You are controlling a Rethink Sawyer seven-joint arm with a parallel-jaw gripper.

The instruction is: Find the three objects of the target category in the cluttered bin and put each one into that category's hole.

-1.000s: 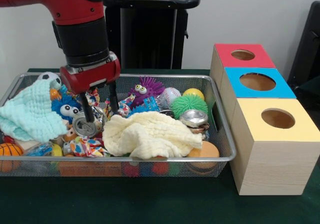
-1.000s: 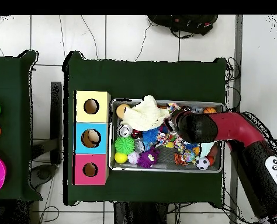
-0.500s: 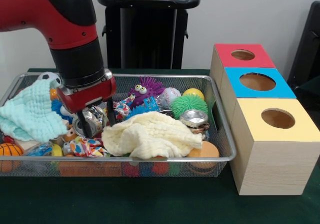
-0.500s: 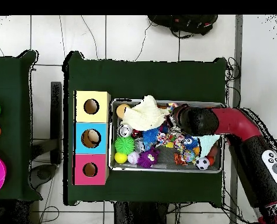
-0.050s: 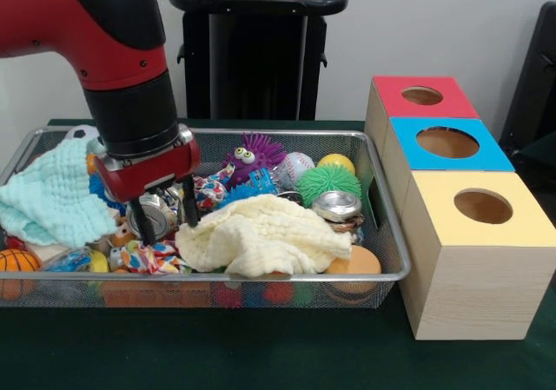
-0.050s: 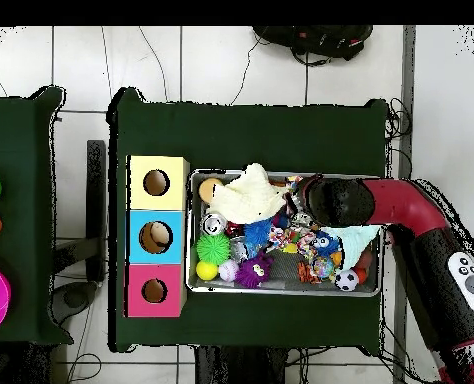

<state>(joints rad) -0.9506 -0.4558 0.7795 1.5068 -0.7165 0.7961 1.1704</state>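
Crushed silver can (image 5: 150, 215) in wire bin (image 5: 387, 234), between open pincer (image 5: 163, 220) fingers. Liable to slip if lifted: dented metal, snagging yellow cloth (image 5: 261, 234) alongside.

arm (image 5: 122, 69) over wire bin (image 5: 382, 234) | jaws astride silver can (image 5: 149, 214) | cream cloth (image 5: 261, 234) beside

Pale plain wall (image 5: 452, 25) behind. White tiled floor (image 6: 231, 65) with trailing cables (image 6: 161, 65). Dark green tabletop (image 6: 251, 125).

bright, even indoor light; soft shadows only, no glare, both views fairly sharp throughout.
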